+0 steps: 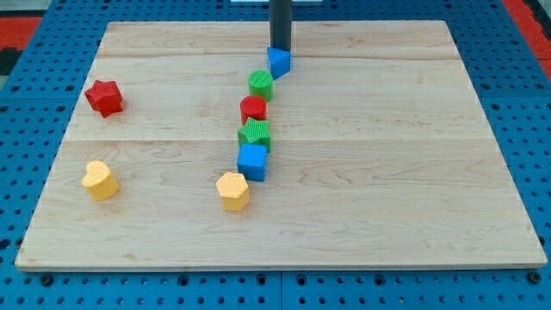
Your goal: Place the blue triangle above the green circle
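Note:
The blue triangle (pixel 279 62) sits near the top middle of the wooden board (pixel 413 172). The green circle (pixel 261 83) lies just below and left of it, almost touching. My tip (pixel 280 48) comes down from the view's top and stands right at the blue triangle's upper edge, touching it or nearly so.
Below the green circle runs a column: a red circle (pixel 253 108), a green star (pixel 256 133), a blue cube (pixel 252 161) and a yellow hexagon (pixel 232 190). A red star (pixel 104 97) and a yellow heart (pixel 100 180) lie at the view's left.

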Controlling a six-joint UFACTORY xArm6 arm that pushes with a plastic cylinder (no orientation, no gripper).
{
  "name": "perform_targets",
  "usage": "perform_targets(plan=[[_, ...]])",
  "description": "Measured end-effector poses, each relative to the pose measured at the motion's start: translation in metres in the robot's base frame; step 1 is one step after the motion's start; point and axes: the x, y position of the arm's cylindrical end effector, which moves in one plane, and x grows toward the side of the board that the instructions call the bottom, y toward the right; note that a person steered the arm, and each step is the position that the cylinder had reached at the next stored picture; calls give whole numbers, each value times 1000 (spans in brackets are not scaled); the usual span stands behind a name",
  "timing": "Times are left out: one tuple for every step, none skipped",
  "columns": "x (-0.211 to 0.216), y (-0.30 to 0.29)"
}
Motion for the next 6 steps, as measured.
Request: perform_targets(plan=[[3,-5],[6,50],[21,94],[21,44],[21,25],[38,29]])
